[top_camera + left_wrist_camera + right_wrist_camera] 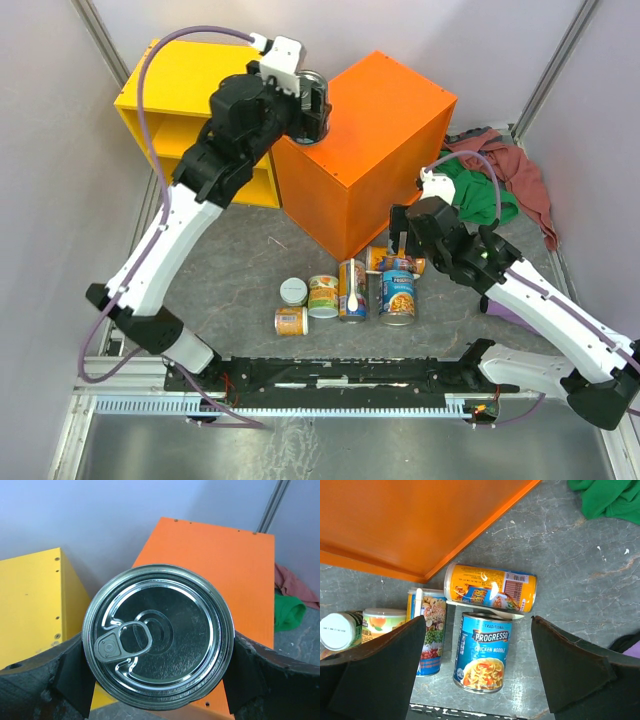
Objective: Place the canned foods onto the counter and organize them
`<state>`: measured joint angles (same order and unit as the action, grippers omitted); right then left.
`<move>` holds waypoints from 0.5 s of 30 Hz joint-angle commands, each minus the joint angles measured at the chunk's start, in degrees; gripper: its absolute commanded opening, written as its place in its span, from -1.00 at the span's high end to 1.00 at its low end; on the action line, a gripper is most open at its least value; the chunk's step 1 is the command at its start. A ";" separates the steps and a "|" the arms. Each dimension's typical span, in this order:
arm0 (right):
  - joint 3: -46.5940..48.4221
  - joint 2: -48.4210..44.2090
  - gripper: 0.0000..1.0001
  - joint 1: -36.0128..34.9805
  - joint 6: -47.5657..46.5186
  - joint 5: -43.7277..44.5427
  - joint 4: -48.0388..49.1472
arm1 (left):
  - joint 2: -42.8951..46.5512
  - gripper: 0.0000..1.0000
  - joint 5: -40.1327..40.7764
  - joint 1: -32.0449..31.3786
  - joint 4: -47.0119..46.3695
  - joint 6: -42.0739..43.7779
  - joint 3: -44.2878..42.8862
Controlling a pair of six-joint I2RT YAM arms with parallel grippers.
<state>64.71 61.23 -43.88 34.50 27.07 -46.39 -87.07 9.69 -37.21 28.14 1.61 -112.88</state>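
- The placing step is judged in hand: a pull-tab can [157, 642] is clamped in the left gripper [312, 100], with the orange counter [215, 565] just beyond; setting down is needed.
- The right gripper [477, 667] is spread wide above the Progresso can [482, 652].

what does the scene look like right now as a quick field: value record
left end effector: shut on a silver-topped can, above the counter's left side; contact with the top cannot be told
right end effector: open, hovering over the Progresso can
loose cans: six on the table in front of the counter; the orange-yellow can lies on its side
counter top: no can standing free on it
other: yellow shelf unit behind, green cloth at right
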 commanded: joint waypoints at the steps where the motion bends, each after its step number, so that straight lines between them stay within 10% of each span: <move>1: 3.45 0.17 -0.88 -0.16 -1.61 3.11 0.13 | -4.48 0.95 -0.55 -0.23 -12.57 3.22 -7.77; 15: 4.72 -3.39 -0.92 -0.16 -3.78 2.06 -2.90 | -19.01 0.90 3.40 -0.10 -15.07 0.26 -19.81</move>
<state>66.43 60.88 -43.88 31.81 28.58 -48.29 -107.28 10.59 -37.26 23.40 1.91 -127.11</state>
